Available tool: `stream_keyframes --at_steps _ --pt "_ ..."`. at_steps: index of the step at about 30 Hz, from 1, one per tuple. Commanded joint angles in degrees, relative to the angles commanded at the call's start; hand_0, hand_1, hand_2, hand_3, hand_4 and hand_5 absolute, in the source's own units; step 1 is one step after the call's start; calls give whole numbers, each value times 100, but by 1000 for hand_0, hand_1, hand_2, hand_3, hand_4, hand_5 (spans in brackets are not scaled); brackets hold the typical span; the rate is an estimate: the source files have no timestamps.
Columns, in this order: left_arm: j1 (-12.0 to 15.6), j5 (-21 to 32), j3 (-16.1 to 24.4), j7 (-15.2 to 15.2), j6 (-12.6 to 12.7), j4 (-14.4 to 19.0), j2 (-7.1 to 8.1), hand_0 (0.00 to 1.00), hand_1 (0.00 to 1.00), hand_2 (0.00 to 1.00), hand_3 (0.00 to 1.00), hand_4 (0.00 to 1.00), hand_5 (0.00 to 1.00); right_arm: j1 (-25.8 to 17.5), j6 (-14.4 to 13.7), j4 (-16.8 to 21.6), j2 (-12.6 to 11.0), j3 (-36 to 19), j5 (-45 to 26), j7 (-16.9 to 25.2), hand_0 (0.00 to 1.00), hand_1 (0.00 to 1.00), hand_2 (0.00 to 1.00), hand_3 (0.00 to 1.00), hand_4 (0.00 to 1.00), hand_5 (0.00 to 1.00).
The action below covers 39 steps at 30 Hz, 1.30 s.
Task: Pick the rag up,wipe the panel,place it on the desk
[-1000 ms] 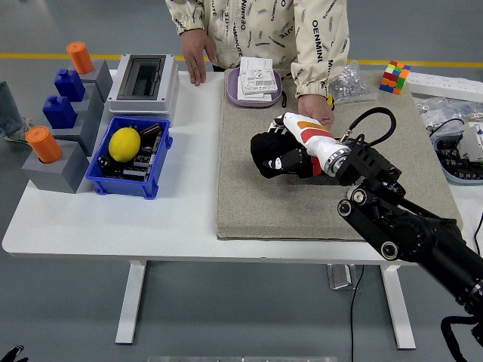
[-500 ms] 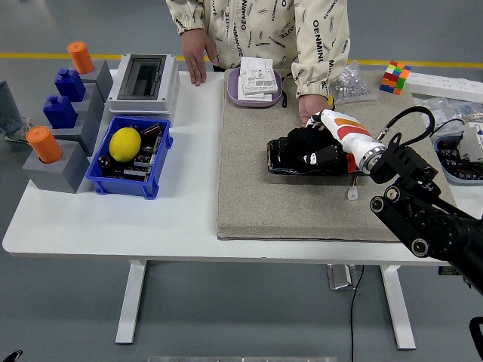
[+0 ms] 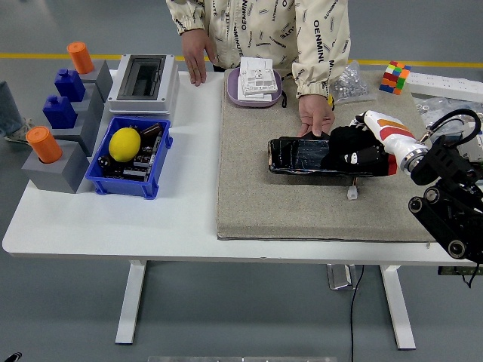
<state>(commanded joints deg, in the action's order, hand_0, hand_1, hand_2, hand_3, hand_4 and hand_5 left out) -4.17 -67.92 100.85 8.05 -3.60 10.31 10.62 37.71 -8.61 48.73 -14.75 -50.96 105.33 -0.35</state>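
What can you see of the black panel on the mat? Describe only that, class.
The panel is a long, flat, glossy black slab with rounded ends, lying lengthwise across the grey mat. Its top reflects light. A person's hand presses its far edge, and the robot's right hand, apparently gripping a dark rag, covers its right end. A thin cable with a small white plug trails off below that end.
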Motion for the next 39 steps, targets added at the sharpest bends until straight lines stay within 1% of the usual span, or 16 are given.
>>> stream_keyframes --at_steps 2,6,11,15,25,39 --pt "5 -1 6 0 0 0 -2 722 716 767 623 687 565 -56 6 -11 -132 -66 12 -5 330 412 455 448 934 2" --pt "8 -7 13 5 4 0 1 723 716 767 624 688 565 -126 11 -8 -315 -186 28 -10 329 412 455 448 935 2" --pt "-3 -17 17 1 -3 0 1 723 716 767 624 687 565 -186 15 -9 -479 -328 50 -13 329 412 455 448 934 2" --pt "-11 -27 27 -2 -4 0 -8 723 716 767 624 687 565 -193 18 -5 -533 -364 55 -17 329 412 455 448 934 2" --pt "-8 -38 44 2 -1 0 -11 723 716 767 623 687 564 -134 17 4 -485 -340 48 -20 330 413 456 449 934 2" --pt "-26 -37 40 -3 -4 0 2 722 716 767 624 687 564 -35 24 -22 -234 -261 54 -30 329 413 456 448 934 2"
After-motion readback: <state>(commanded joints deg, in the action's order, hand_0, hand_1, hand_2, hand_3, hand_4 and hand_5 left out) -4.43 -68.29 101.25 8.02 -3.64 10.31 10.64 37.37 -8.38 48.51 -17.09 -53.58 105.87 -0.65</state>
